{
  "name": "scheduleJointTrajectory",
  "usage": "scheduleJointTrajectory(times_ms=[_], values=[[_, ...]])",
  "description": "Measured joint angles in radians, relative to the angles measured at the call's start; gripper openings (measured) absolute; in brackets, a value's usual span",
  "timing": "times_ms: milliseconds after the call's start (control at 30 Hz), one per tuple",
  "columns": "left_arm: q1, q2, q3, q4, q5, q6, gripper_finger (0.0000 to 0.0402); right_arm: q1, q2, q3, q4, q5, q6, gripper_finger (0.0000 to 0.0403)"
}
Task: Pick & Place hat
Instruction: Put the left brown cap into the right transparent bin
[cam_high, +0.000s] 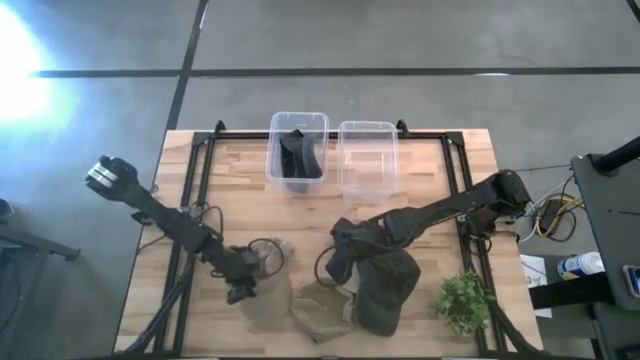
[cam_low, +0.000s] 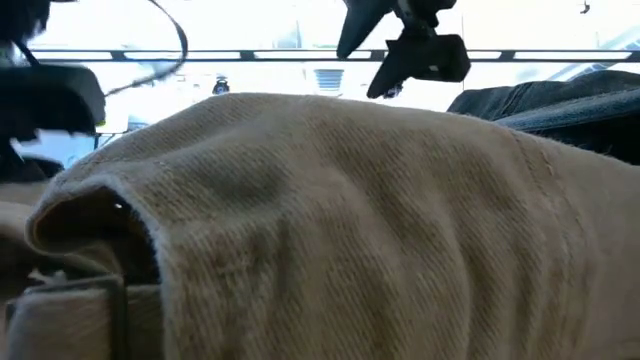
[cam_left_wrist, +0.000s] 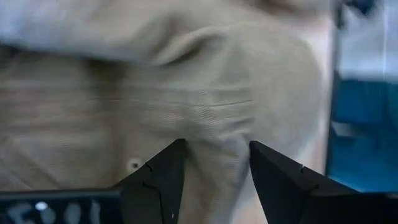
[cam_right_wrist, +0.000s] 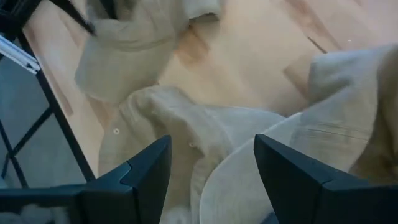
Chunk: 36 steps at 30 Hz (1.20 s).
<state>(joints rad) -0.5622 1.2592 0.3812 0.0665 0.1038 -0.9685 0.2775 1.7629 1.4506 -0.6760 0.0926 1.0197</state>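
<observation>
Three hats lie near the table's near edge: a tan hat (cam_high: 268, 292) on the left, a second tan hat (cam_high: 325, 312) in the middle, and a dark olive hat (cam_high: 388, 290) on the right. A black hat (cam_high: 297, 156) sits in the left clear bin (cam_high: 274, 150). My left gripper (cam_high: 240, 287) is down at the left tan hat's left side, open at its cloth (cam_left_wrist: 217, 124). My right gripper (cam_high: 340, 256) hangs open above the middle tan hat (cam_right_wrist: 186, 143) and beside the olive hat, touching nothing. The middle tan hat (cam_low: 330, 230) fills the low view. My left gripper has a raised fold of the tan hat's cloth (cam_left_wrist: 217, 163) between its two fingers (cam_left_wrist: 158, 186). Wrinkles in the cloth run toward the fold. It comes in low from the table's left side, and the hat rests on the table.
An empty clear bin (cam_high: 367, 156) stands to the right of the bin with the black hat, both at the far edge. A small green plant (cam_high: 463, 302) stands at the near right corner. A black frame (cam_high: 200, 190) borders the wooden top, and cables (cam_high: 262, 248) lie by the left hat.
</observation>
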Motion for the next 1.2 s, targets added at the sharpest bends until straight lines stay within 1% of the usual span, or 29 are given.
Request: scheduleJointTrajectory(times_ms=[100, 233, 300, 433, 500, 567, 667, 767, 900, 1000, 1133, 1200], values=[[0.031, 0.090, -0.017, 0.061, -0.118, -0.121, 0.0172, -0.012, 0.000, 0.002, 0.015, 0.041, -0.004, 0.0224], [0.077, 0.162, -0.034, 0.105, -0.299, -0.345, 0.0172, -0.042, 0.002, 0.008, 0.069, 0.033, 0.030, 0.0224], [0.086, 0.169, -0.039, 0.149, -0.404, -0.447, 0.0172, -0.057, 0.002, 0.003, 0.122, 0.006, 0.078, 0.0224], [0.089, 0.139, -0.042, 0.161, -0.595, -0.628, 0.0172, -0.077, 0.015, 0.000, 0.176, -0.012, 0.152, 0.0224], [0.088, 0.123, -0.043, 0.150, -0.664, -0.695, 0.0172, -0.081, 0.029, -0.001, 0.184, -0.012, 0.170, 0.0224], [0.087, 0.114, -0.045, 0.143, -0.717, -0.730, 0.0172, -0.081, 0.055, -0.001, 0.190, -0.013, 0.181, 0.0224], [0.087, 0.110, -0.046, 0.144, -0.772, -0.776, 0.0172, -0.079, 0.111, -0.001, 0.189, -0.018, 0.185, 0.0224], [0.086, 0.110, -0.040, 0.157, -0.794, -0.799, 0.0172, -0.088, 0.174, -0.002, 0.214, -0.017, 0.186, 0.0224], [0.085, 0.110, -0.017, 0.177, -0.787, -0.755, 0.0172, -0.109, 0.224, 0.000, 0.276, 0.015, 0.187, 0.0224], [0.084, 0.111, -0.008, 0.167, -0.775, -0.718, 0.0172, -0.129, 0.252, 0.000, 0.276, 0.020, 0.198, 0.0224], [0.084, 0.111, -0.009, 0.089, -0.766, -0.717, 0.0172, -0.156, 0.289, 0.000, 0.309, 0.016, 0.185, 0.0224], [0.084, 0.111, -0.010, 0.050, -0.753, -0.719, 0.0172, -0.168, 0.309, 0.000, 0.352, 0.016, 0.178, 0.0224]])
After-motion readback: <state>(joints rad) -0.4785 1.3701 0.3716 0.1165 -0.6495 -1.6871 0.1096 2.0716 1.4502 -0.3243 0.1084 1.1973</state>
